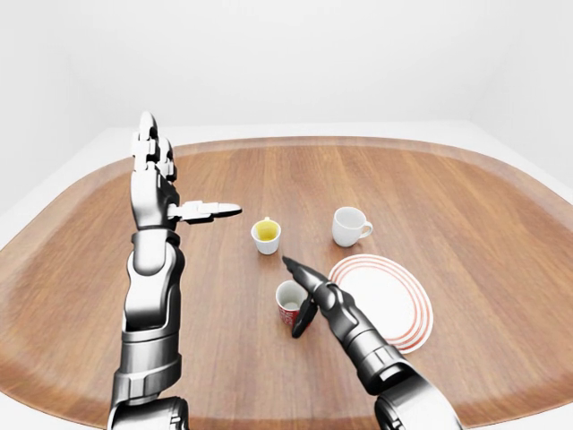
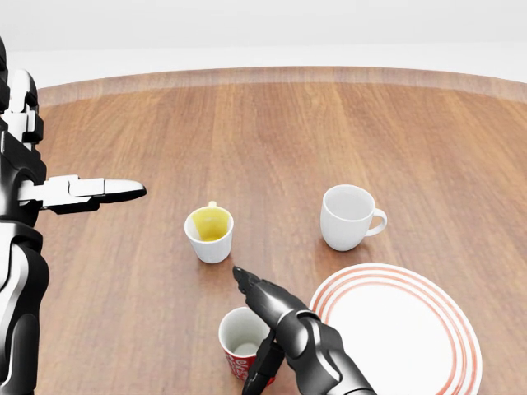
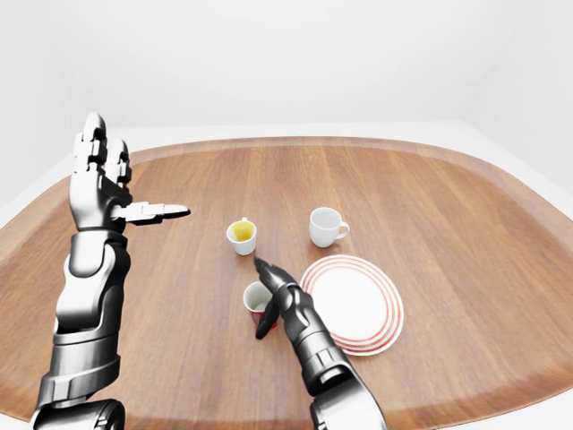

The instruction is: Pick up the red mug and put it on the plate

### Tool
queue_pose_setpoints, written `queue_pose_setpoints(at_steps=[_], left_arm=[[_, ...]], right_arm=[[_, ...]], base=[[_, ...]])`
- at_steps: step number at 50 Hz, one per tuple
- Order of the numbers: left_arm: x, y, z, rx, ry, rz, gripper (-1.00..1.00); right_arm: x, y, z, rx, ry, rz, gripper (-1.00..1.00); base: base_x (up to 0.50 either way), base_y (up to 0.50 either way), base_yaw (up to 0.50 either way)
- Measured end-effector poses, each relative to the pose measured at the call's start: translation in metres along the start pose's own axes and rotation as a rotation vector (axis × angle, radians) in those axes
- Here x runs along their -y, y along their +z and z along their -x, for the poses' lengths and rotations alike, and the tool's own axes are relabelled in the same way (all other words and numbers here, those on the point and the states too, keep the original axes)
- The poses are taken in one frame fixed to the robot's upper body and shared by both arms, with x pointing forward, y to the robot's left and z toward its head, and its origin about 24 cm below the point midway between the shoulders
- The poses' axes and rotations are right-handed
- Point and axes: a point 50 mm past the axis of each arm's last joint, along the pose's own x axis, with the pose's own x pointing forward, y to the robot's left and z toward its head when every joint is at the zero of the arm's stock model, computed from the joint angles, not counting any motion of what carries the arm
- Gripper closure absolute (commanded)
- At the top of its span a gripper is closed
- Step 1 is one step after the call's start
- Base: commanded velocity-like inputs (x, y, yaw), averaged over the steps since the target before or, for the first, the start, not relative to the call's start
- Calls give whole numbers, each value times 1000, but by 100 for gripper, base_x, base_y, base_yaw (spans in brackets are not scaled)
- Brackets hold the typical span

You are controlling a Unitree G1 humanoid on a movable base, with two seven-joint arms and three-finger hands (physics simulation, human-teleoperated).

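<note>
While the left hand [image 1: 192,211] hovers spread open at ten o'clock in the left-eye view, the head view shows the right hand [image 2: 265,329], fingers apart, touching the red mug [image 2: 242,344]; the plate [image 2: 428,346] lies at its three o'clock.
</note>
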Motion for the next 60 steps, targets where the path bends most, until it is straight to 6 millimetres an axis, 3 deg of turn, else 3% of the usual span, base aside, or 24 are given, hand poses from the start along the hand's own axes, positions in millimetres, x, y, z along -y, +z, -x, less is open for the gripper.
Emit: queue_pose_setpoints(at_steps=[6, 7, 8, 9, 38, 60], left_arm=[[0, -1, 0, -2, 0, 0, -100], [0, -1, 0, -3, 0, 0, -100], [0, -1, 0, -3, 0, 1, -100], [0, -1, 0, -3, 0, 1, -100], [0, -4, 2, -16, 2, 3, -100], [2, -1, 2, -2, 1, 4, -100]], right_arm=[[-3, -3, -1, -15, 6, -2, -100], [-3, -3, -1, -17, 6, -2, -29], [-3, -3, -1, -18, 6, -2, -29], [-4, -4, -1, -20, 6, -3, 100], [-8, -8, -1, -34, 37, -6, 100], [25, 20, 25, 132, -31, 83, 100]], base=[[0, 0, 0], [0, 0, 0], [0, 0, 0], [0, 0, 0], [0, 0, 0], [0, 0, 0]])
